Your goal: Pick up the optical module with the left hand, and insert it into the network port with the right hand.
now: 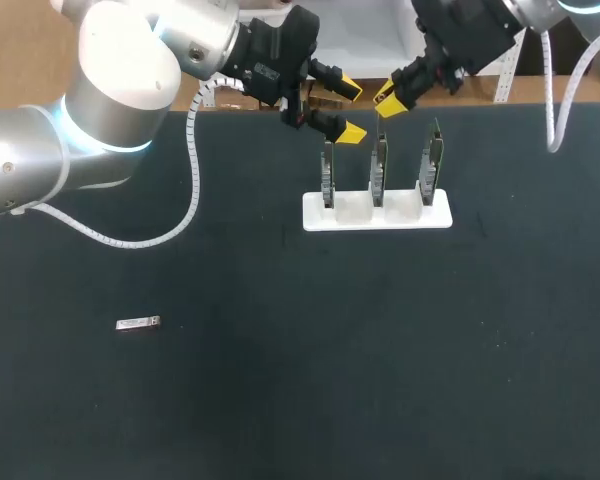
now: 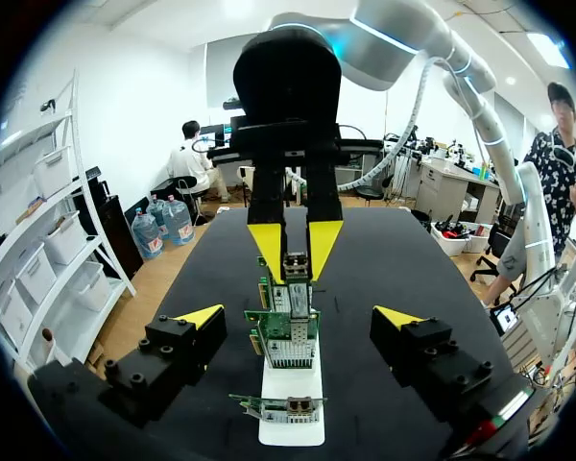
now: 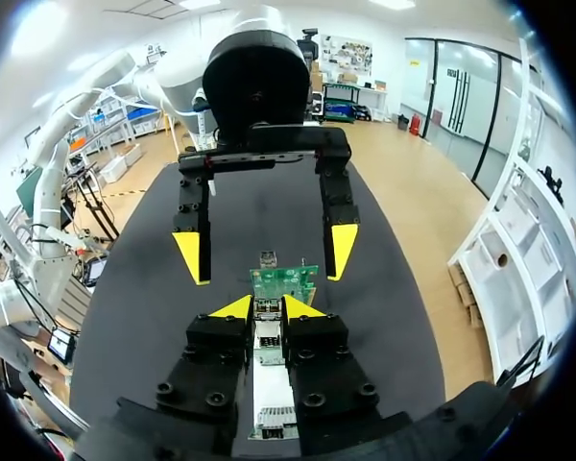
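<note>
Right gripper was clenched on a small silver optical module, its two yellow tips pressed against the module from either side. It hung over the far side of the white holder, above the middle of the holder's row of three upright network cards. In the right wrist view the module sat between the fingers with the holder running beneath them and a green card just ahead.

Left gripper hung spread wide and gripping nothing, its fingers well apart. It was over the holder's far side too, above the end nearest the left arm, and it faced the right gripper across the cards. In the left wrist view the holder and its cards lay between the parted fingertips without touching them.

Well apart from the holder, off toward the left arm's side, a second module lay flat on the dark table, touched by neither gripper.
</note>
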